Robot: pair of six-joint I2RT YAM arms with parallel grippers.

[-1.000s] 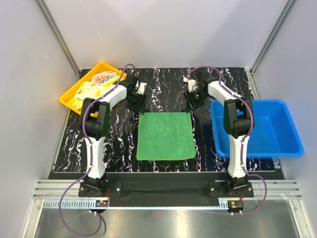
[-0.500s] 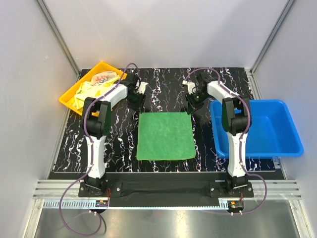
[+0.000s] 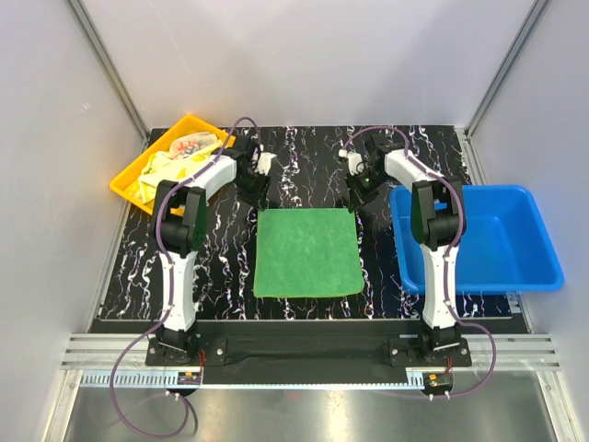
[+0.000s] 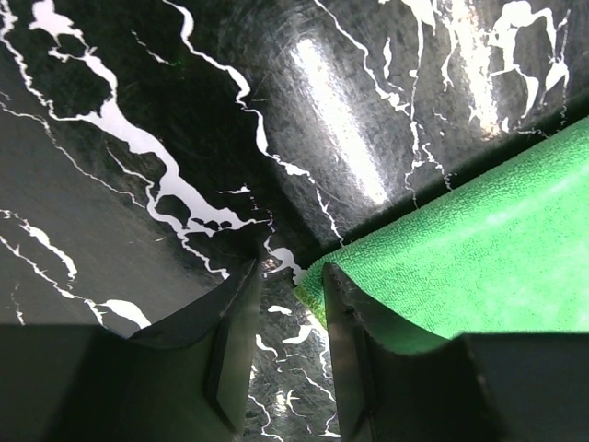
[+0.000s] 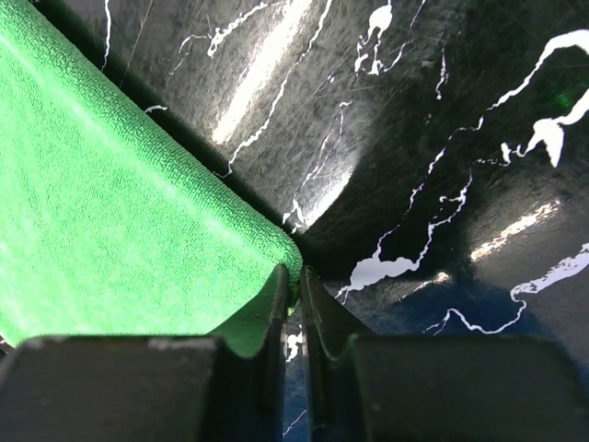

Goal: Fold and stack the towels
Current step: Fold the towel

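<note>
Right jaws pinch the green towel at its far-right corner; left jaws, half spread, barely straddle the far-left one — they could miss.

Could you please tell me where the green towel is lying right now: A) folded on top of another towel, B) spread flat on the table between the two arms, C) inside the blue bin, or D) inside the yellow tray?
B: the green towel lies flat and folded in half on the table, its far corners at the left gripper and the right gripper.
</note>
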